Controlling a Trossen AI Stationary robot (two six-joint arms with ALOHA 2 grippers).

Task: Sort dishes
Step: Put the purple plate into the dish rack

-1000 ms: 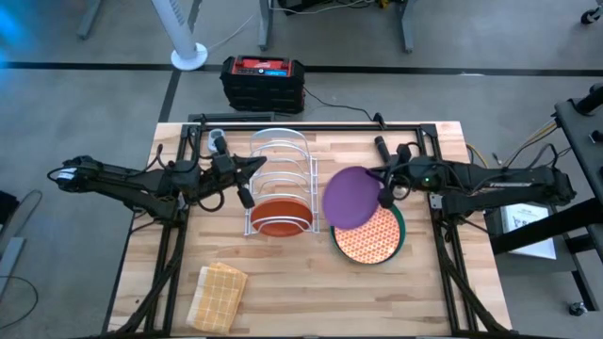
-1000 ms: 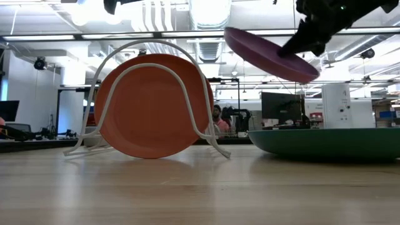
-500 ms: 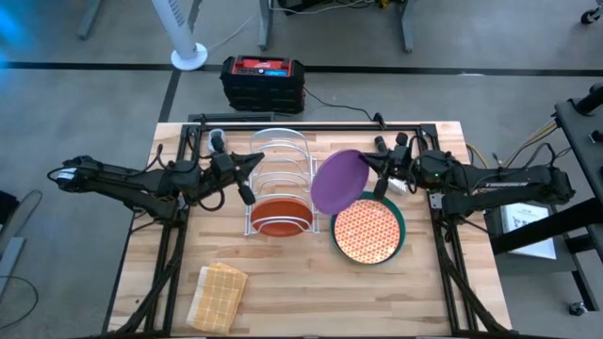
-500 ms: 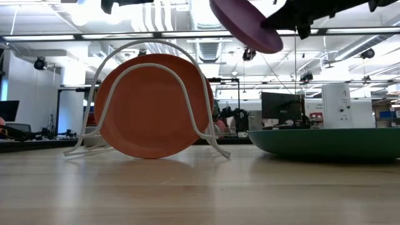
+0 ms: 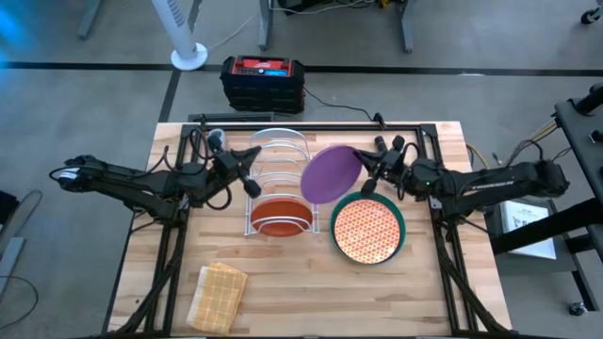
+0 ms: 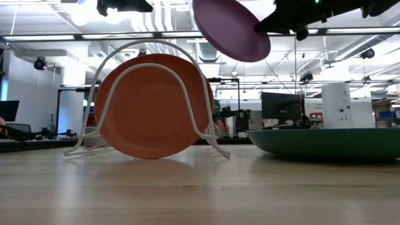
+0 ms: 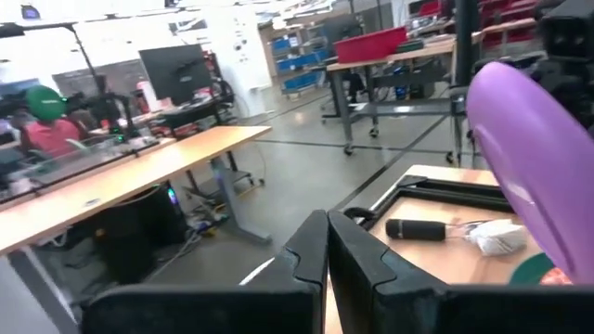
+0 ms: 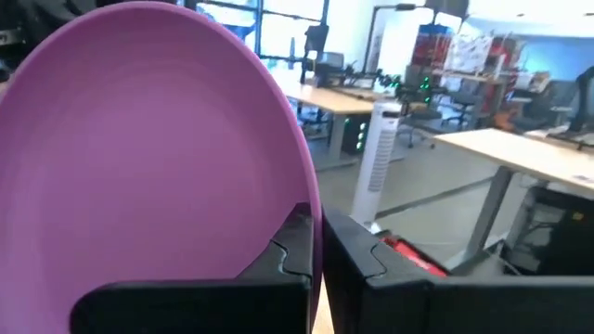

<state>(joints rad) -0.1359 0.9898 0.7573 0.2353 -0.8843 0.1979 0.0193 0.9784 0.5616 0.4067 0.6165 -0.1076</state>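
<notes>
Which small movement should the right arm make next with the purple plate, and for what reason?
Probably carry it a little further toward the white wire rack. The right hand is shut on the round purple plate, held tilted above the table beside the rack, where only the plain orange plate stands.

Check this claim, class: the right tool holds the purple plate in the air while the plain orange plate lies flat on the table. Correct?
Not quite. The plain orange plate stands upright in the white wire rack, as the low view shows. The right tool does hold the purple plate aloft.
</notes>
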